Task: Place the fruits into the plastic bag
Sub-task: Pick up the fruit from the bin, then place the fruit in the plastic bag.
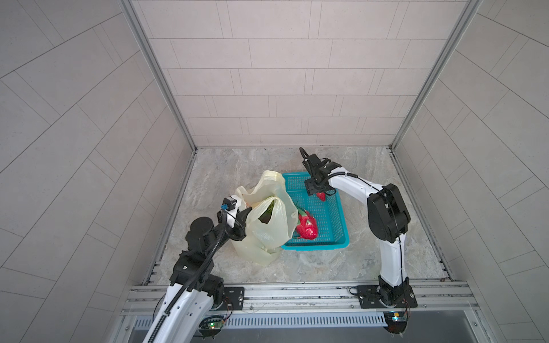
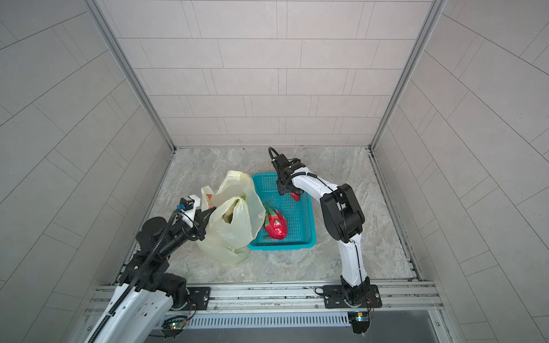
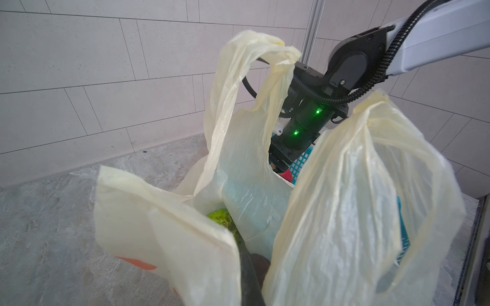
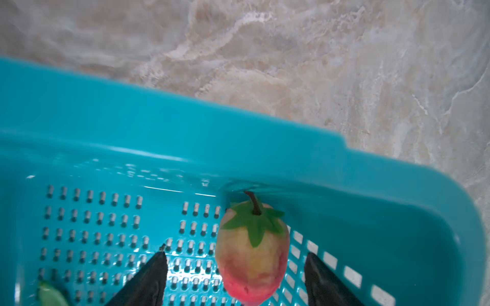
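while left jaws pinch the bag (image 1: 263, 237), right jaws flank a fruit (image 4: 252, 254).

basket (image 4: 238, 137): teal, perforated, resting on marble tabletop (image 4: 318, 53)
red-pink fruit (image 4: 252, 259): inside basket, green-leafed stem end towards its wall
right gripper (image 4: 236, 255): inside basket, fingers spread, flanking fruit

The basket (image 1: 326, 213) holds a dragon fruit (image 1: 307, 227) — plastic bag (image 1: 267, 231) leftward.

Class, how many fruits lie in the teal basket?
2. A dragon fruit lies in the basket beside the bag; a strawberry sits by its wall, between the jaws of the open right end effector. The bag may hide more.
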Robot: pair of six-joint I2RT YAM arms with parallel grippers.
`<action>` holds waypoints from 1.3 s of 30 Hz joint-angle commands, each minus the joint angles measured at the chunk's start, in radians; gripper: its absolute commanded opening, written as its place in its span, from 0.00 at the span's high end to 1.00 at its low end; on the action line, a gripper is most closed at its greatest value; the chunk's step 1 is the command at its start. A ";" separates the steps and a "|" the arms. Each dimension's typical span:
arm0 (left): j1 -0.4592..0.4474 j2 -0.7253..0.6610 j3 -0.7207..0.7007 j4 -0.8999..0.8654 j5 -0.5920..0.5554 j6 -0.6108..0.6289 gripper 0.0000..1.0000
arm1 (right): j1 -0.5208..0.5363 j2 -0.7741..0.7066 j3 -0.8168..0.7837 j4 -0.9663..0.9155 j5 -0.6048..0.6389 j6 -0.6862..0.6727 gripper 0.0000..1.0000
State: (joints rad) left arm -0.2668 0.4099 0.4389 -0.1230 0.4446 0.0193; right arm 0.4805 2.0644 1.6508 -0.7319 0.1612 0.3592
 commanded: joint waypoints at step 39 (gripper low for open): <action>-0.002 -0.012 -0.006 0.058 0.017 -0.028 1.00 | 0.266 -0.618 -0.566 0.782 -0.615 0.222 0.87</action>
State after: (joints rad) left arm -0.2668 0.4133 0.4370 -0.1028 0.4469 0.0071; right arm 0.6868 1.3952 1.0454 -0.0589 -0.4065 0.5491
